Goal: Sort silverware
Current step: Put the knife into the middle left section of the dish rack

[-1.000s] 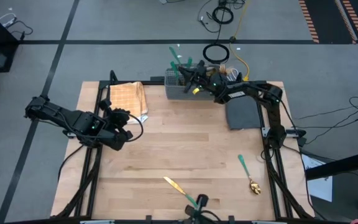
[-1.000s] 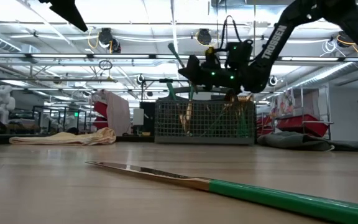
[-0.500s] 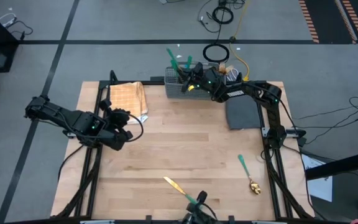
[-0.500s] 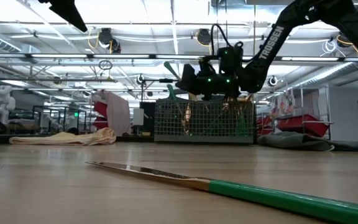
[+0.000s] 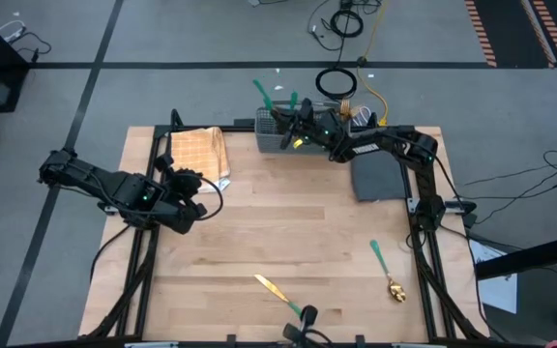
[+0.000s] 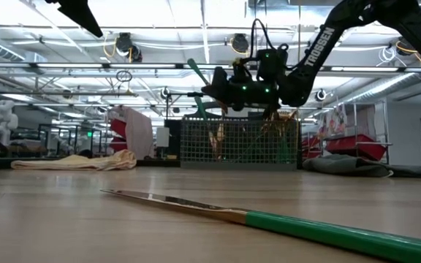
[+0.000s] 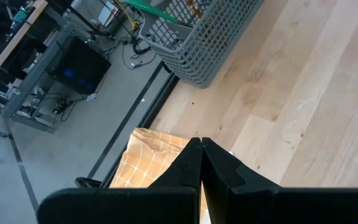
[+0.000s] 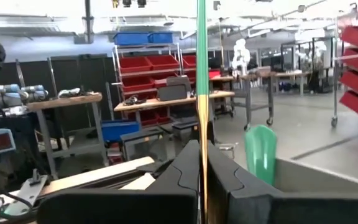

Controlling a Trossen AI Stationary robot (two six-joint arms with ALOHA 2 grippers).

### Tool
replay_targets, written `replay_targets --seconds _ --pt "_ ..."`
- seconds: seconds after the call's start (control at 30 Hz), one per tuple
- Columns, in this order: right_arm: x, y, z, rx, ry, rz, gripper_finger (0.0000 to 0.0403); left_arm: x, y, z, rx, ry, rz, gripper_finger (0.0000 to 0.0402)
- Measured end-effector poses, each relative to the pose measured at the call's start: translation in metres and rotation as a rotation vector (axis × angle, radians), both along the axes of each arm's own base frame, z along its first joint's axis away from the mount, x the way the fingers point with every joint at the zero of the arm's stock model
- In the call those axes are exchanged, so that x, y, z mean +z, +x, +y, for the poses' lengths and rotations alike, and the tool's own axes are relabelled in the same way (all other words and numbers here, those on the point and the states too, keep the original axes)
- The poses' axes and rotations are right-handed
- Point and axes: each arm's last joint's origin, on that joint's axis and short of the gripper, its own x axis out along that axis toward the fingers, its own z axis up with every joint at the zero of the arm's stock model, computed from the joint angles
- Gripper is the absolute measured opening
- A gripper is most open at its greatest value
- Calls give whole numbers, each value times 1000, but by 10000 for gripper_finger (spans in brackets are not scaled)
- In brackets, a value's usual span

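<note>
Teal-green handles mark our silverware in the high view: a knife lies near the table's front edge, a spoon lies toward the front right, and more pieces stand in the grey basket at the back edge. Our right gripper hovers over that basket, clamped on one teal-handled piece that slants up and away from it. Our left gripper waits at the table's left side, just beside the tan checked cloth.

Level with the table, the low view shows the knife lying close to the camera, and our right gripper above the basket with the held piece tilted.

From the left wrist we see our fingers pressed together with nothing between them, above the cloth, with the basket farther off.

From the right wrist, our fingers pinch a slim gold-and-green piece that runs straight up between them; another teal handle stands beside.
</note>
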Motion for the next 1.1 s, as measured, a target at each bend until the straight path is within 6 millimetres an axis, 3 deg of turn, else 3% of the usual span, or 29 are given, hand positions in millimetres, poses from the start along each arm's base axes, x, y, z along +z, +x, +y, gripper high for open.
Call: replay_targets --seconds 0.17,0.37,0.57,0.77,1.1 --pt "10 2 7 -17 -56 21 0 0 0 0 0 -1 -1 8" --pt "39 -1 22 -54 -133 152 0 0 0 0 0 -1 1 8" --pt "82 -17 45 -223 -260 683 0 0 0 0 -1 -1 1 8" --pt "116 -20 52 -395 -367 1140 0 0 0 0 0 -1 -4 8" --pt "120 -19 66 -477 -496 1522 0 0 1 0 0 -4 -15 8"
